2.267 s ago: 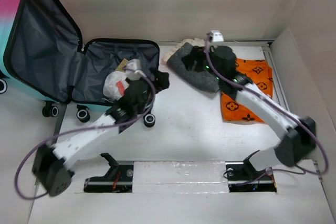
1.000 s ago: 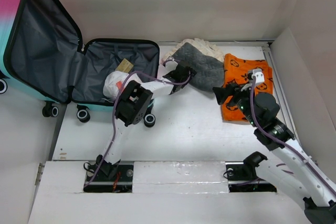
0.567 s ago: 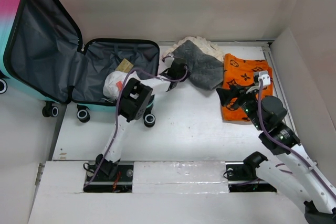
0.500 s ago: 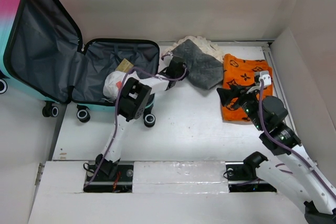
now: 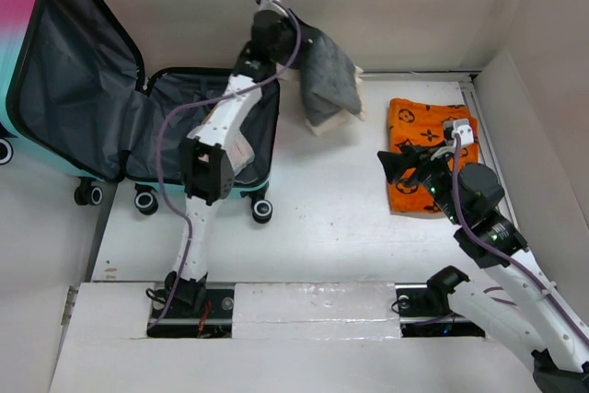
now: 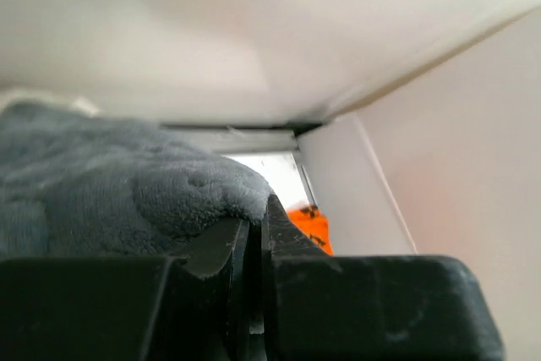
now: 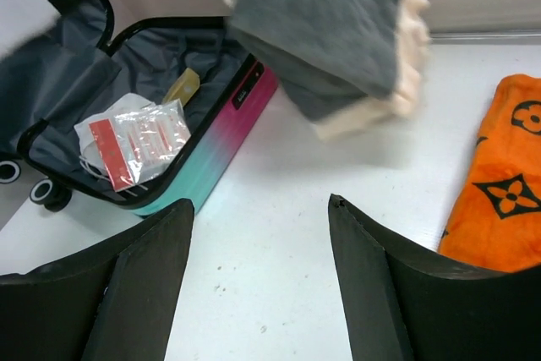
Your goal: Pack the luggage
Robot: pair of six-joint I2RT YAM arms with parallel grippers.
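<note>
Grey blanket (image 5: 327, 80), clamped by an edge in the closed left gripper (image 6: 256, 227), dangles beside the open luggage (image 5: 184, 98) at table-left and could slip free or snag its rim; the right gripper (image 7: 258, 205) gapes empty.

The luggage (image 5: 74, 89) runs off the left edge; the grey blanket (image 7: 330, 31) is motion-blurred.
</note>
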